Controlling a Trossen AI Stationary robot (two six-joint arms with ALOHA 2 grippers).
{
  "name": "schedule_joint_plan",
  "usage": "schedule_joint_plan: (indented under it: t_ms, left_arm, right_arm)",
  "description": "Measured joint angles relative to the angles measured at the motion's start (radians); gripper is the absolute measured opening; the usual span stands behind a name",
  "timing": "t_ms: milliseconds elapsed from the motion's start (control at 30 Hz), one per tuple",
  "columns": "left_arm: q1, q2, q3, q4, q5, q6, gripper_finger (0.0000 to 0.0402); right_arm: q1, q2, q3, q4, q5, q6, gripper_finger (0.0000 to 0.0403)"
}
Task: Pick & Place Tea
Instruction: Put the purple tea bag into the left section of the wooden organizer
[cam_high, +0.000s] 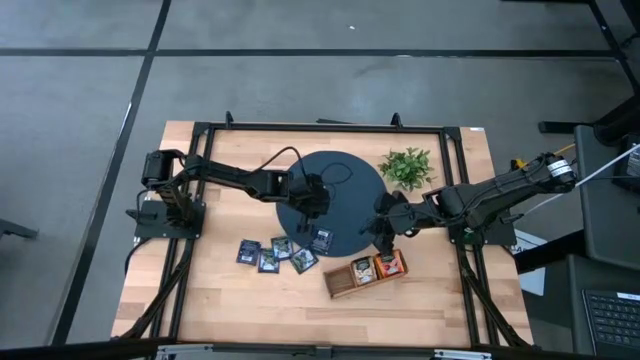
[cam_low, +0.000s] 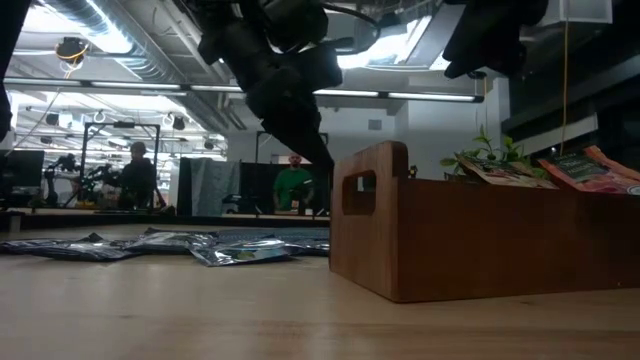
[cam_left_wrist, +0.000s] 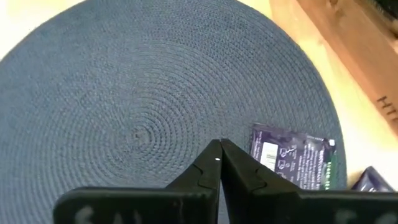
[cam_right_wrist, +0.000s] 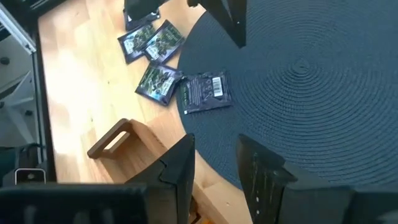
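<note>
While the left end effector (cam_left_wrist: 220, 144) hovers clenched and empty over the round mat (cam_high: 335, 185), one dark sachet (cam_right_wrist: 205, 92) lies on the mat's edge nearest the tray (cam_high: 340, 282). Four more sachets (cam_high: 272, 254) lie together on the counter (cam_high: 230, 300) beside the mat. The right end effector (cam_right_wrist: 214, 146) hangs released above the tray.

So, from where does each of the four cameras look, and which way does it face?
High: overhead, straight down; both arms, round mat.
Low: table height, level; wooden tray, arms above.
Left wrist: down over mat, shut left gripper.
Right wrist: down over mat edge, open right gripper.
Shared: both wrist views show the navy sachet on the mat.
</note>
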Motion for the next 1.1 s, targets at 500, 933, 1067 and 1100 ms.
schedule_joint_plan:
  t_ms: [500,933,1067,1100]
  left_arm:
    - [-0.067,0.072,0.000,-0.006,0.005,-0.308,0.0004]
    - [-0.258,0.048,0.000,-0.150,-0.010,-0.458,0.0003]
    - [-0.306,0.048,0.000,-0.166,-0.010,-0.521,0.0003]
    - [-0.317,0.048,0.000,-0.165,-0.010,-0.533,0.0004]
  right_arm:
    - [-0.058,0.105,-0.029,0.016,-0.024,-0.146,0.0118]
    - [-0.148,0.335,-0.031,0.308,-0.300,-0.443,0.0118]
    - [-0.174,0.377,-0.031,0.374,-0.407,-0.482,0.0118]
    - [-0.179,0.385,-0.031,0.395,-0.426,-0.492,0.0118]
